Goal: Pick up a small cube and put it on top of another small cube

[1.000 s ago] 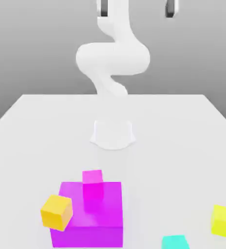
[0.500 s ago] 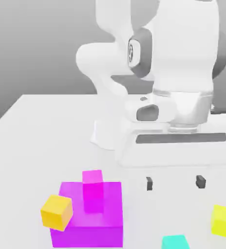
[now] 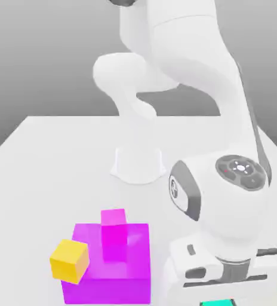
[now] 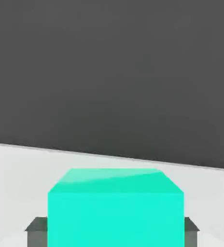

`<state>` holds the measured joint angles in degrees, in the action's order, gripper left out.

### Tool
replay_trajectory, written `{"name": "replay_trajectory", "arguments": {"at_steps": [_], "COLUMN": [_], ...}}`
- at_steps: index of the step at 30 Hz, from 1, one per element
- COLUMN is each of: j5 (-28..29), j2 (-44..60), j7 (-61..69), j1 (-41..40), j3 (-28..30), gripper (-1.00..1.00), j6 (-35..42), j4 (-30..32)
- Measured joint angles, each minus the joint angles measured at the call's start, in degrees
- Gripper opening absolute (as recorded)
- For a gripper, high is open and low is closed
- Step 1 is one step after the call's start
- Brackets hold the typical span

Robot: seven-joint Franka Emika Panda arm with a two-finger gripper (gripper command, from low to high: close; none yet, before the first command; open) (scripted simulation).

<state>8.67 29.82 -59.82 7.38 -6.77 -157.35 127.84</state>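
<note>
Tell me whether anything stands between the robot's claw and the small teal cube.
Nothing visible does: the claw's two fingers already flank the teal cube on opposite sides, right up against its faces, with no other object between them.

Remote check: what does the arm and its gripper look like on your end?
The arm is glossy white with rounded segments; a dark cable or strip runs down its outer side. Near the wrist sit a dark grey oval panel with small light markings and a red dot, and a dark side cap. The gripper has a wide white body with dark slots and dark grey fingers.
</note>
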Motion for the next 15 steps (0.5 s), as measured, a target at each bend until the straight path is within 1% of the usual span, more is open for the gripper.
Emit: {"name": "replay_trajectory", "arguments": {"at_steps": [2,6,7,13,15], "j5": [0.0,-1.9,-2.3,-5.1,-6.6], "j2": [0.1,-6.8,-8.8,-21.2,-25.4], "j7": [0.0,1.4,1.8,5.4,7.0], "j1": [0.0,-1.2,-2.0,-10.4,-14.9], "j3": [0.0,-1.5,-1.0,5.9,8.4], "gripper": [-1.0,-1.0,-1.0,-1.0,-1.0], "j6": [-0.1,5.4,6.8,14.9,17.5], "j4": [0.0,1.5,2.1,6.2,7.6]}}
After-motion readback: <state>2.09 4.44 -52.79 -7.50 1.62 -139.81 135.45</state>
